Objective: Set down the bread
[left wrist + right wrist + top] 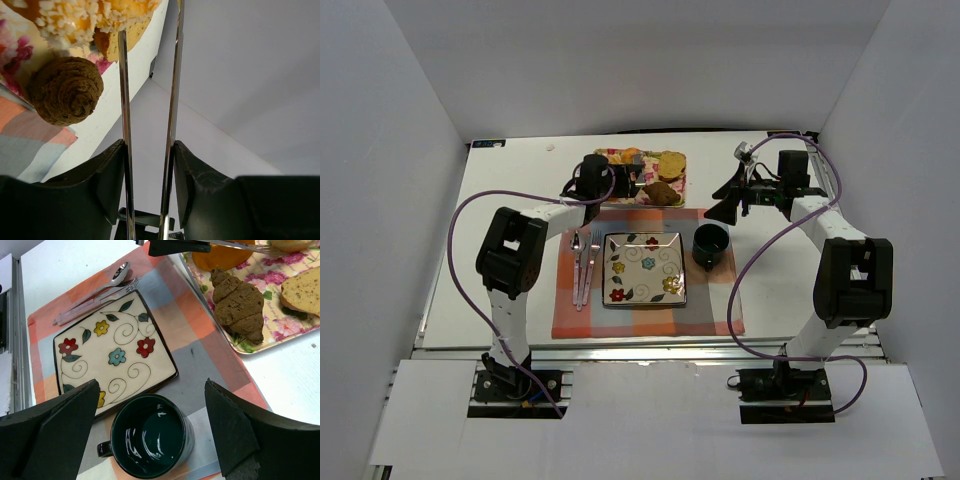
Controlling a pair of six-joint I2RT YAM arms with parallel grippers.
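My left gripper [620,183] sits over the tray [292,320], and my own wrist hides most of the bread [220,259] from above. Its fingers [124,100] stand narrow, and they hold the tongs, not the bread. My right gripper [150,432] hangs wide open above the mug [149,436].

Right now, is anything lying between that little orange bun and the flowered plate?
Nothing visible does. The bun sits at the edge of the tray, under the tongs. Only bare placemat lies between it and the empty plate. The brown croissant lies off to one side.
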